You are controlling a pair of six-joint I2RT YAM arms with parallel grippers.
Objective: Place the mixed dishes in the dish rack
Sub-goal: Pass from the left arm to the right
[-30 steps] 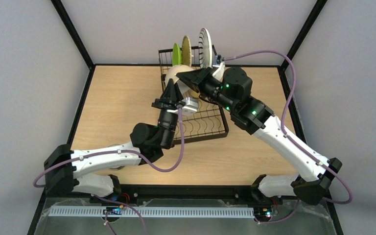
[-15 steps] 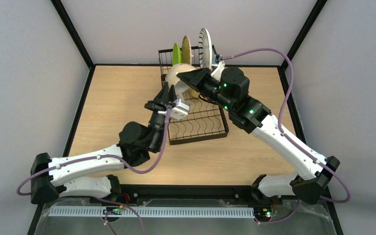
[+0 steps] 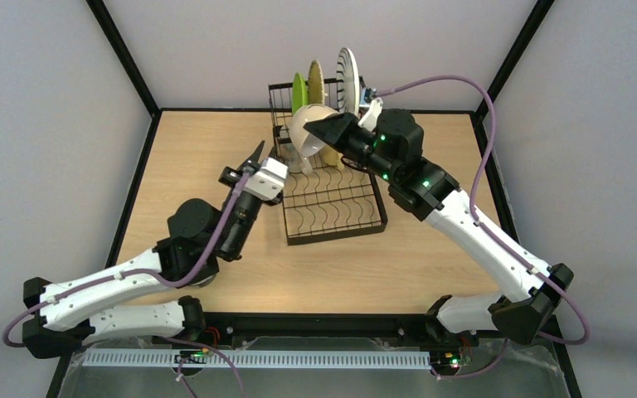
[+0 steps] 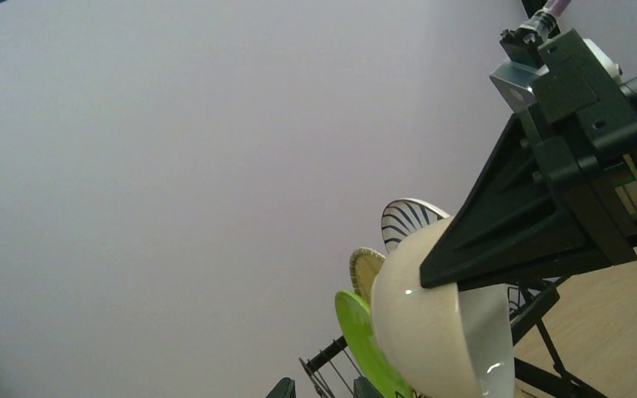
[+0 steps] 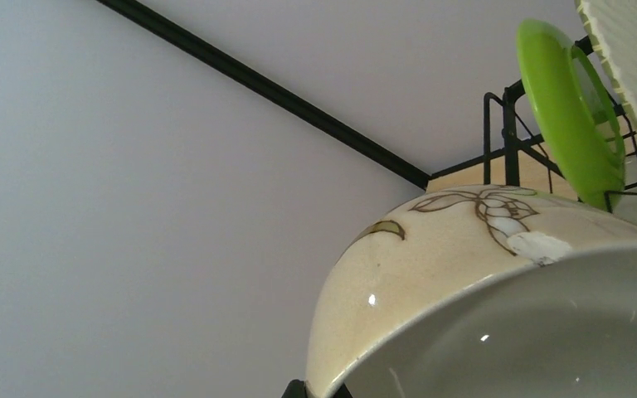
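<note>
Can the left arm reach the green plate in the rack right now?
Probably not easily. The left pincer sits beside the rack's left edge, but the cream bowl held in the right pincer hangs right in front of the green plate, blocking the straight way in.

I can't read any lettering, brand name, number or sign in any of my three views. The nearest thing to a mark is the painted leaf-and-flower pattern on the cream outside of the bowl, which shows best through the right wrist camera. It is decoration, not writing.
</note>
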